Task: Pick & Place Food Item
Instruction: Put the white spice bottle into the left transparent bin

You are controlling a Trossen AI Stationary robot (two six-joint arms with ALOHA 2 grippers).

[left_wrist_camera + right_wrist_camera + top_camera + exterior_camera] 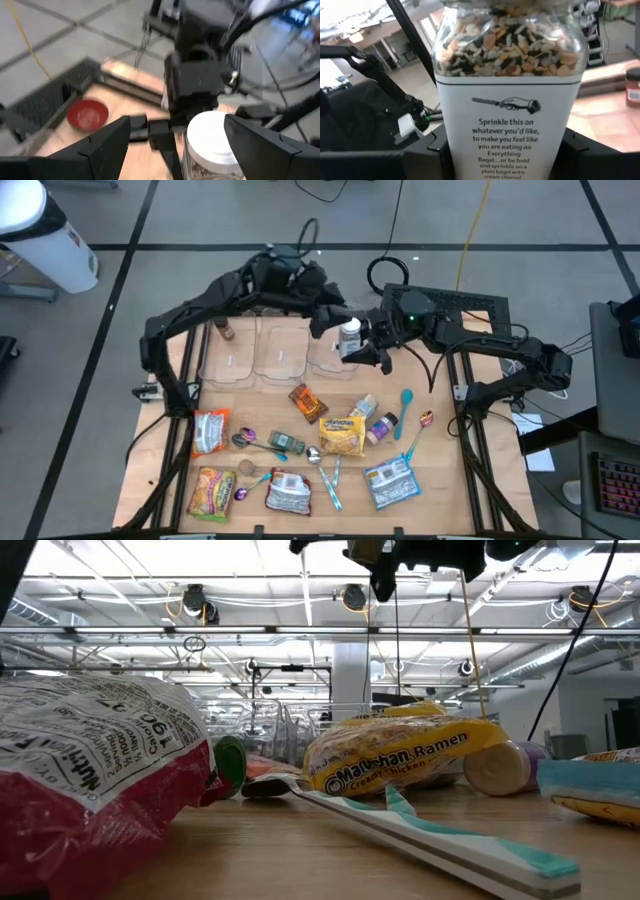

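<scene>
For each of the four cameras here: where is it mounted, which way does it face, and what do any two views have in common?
High view: overhead, straight down on the table; both arms show.
Low view: tabletop height, level past the ramen packet; an arm shows at top.
Left wrist view: between the open left gripper, facing the white-lidded seasoning jar.
Right wrist view: right gripper clamping that jar.
Shared: both wrist views and the high view show the jar; high and low share the ramen.

Two black jointed arms — blocky dark fingers, looping cables.
</scene>
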